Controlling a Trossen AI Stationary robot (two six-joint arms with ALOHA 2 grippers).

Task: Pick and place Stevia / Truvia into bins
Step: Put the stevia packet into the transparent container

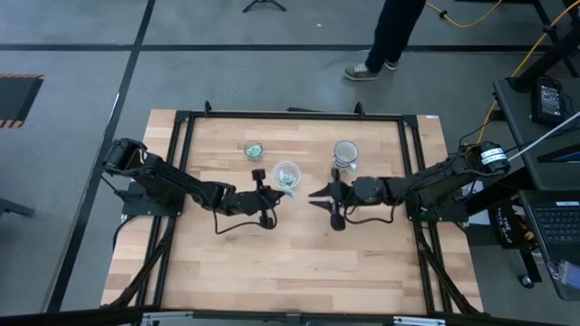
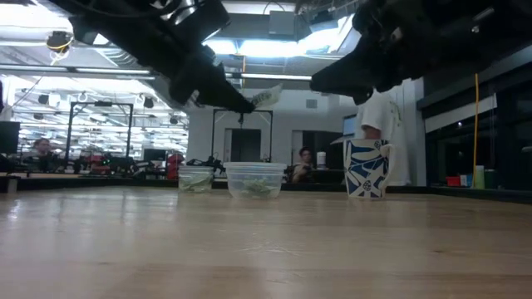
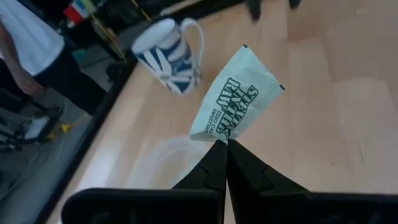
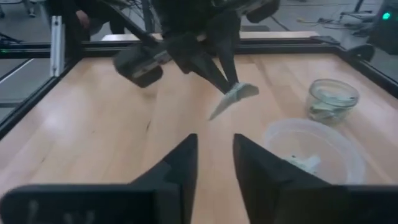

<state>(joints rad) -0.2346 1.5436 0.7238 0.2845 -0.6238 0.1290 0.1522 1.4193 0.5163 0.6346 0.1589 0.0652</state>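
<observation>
My left gripper point(image 1: 275, 201) is shut on a pale green and white Stevia sachet point(image 3: 236, 96), held in the air just near of the wider translucent cup point(image 1: 286, 173). That cup holds some sachets point(image 2: 255, 188). The little clear cup point(image 1: 255, 150), also with sachets inside, stands farther back to the left. My right gripper point(image 1: 315, 195) is open and empty, right of the sachet and facing my left gripper; in the right wrist view its fingertips point(image 4: 214, 152) point at the sachet point(image 4: 233, 96). My left gripper pinches the sachet by one short end point(image 3: 217, 137) between its two fingers, only at their free ends. The fingers come slanting down from the table's left. The sachet sticks out beyond the fingertips, tilted and lifted clear of the table point(image 2: 266, 95).
A blue and white patterned mug point(image 1: 345, 156) stands on the table right of the wider cup, behind my right gripper. A black frame point(image 1: 290, 115) runs round the wooden table. A person's legs point(image 1: 385, 36) show on the floor beyond the far edge.
</observation>
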